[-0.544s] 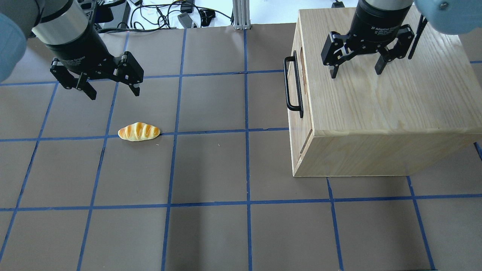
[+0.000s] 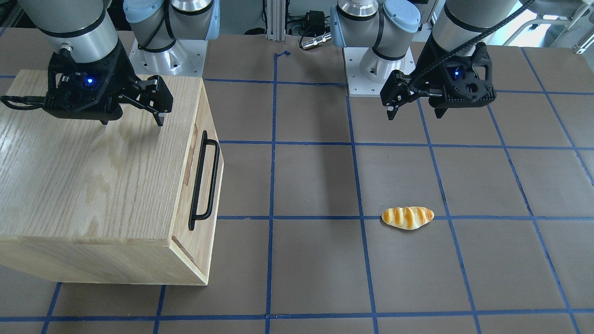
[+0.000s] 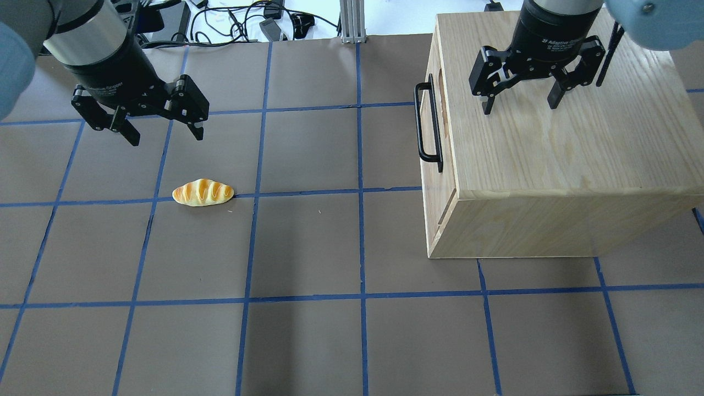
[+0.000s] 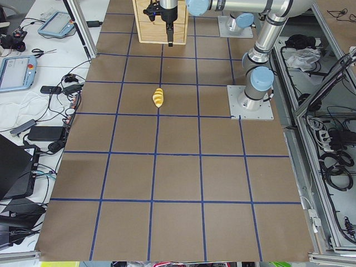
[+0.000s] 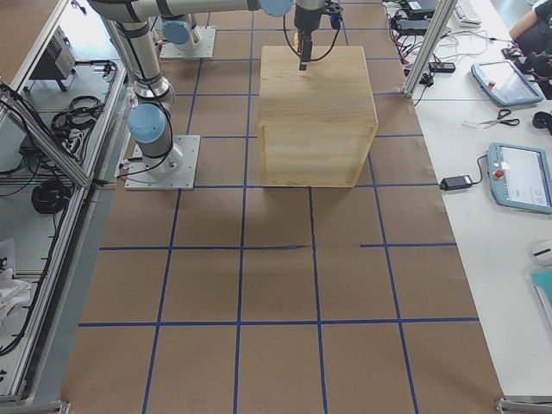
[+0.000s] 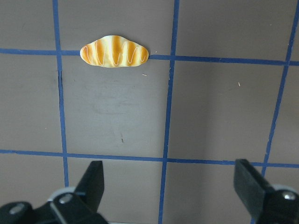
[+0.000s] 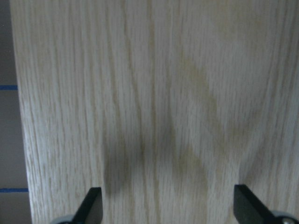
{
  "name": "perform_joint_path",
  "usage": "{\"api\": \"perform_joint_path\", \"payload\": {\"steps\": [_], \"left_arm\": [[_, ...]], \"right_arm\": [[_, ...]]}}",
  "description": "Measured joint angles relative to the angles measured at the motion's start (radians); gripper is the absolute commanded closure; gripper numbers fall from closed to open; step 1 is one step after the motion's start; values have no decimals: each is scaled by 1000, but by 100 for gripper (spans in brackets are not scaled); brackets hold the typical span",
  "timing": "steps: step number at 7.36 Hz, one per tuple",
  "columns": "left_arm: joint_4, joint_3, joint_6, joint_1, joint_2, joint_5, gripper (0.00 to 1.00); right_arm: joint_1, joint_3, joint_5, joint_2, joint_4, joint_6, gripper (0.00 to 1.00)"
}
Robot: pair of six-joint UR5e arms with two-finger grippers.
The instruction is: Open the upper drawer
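The wooden cabinet (image 3: pixel 555 137) stands at the right of the overhead view. The upper drawer front (image 3: pixel 446 170) faces the table's middle, shut flush, with its black bar handle (image 3: pixel 428 124) and an oblong cutout. It also shows in the front-facing view (image 2: pixel 183 204), handle (image 2: pixel 204 181). My right gripper (image 3: pixel 520 107) hangs open and empty over the cabinet's top, back from the handle; its wrist view shows only oak grain between its fingertips (image 7: pixel 93 205). My left gripper (image 3: pixel 166 139) is open and empty above the mat, far from the cabinet.
A toy bread roll (image 3: pixel 203 193) lies on the brown mat just in front of the left gripper, and shows in the left wrist view (image 6: pixel 114 51). Cables and devices lie beyond the table's far edge (image 3: pixel 264 25). Blue tape lines grid the mat.
The left gripper has not moved. The right gripper, the cabinet and the drawer look unchanged.
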Motion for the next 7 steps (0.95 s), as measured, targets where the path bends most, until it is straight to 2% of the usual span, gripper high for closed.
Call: {"api": "perform_joint_path", "payload": {"steps": [7], "left_arm": [[5,4,-22,7,-2,-58,0]], "right_arm": [[0,0,0,0,0,0,0]]}}
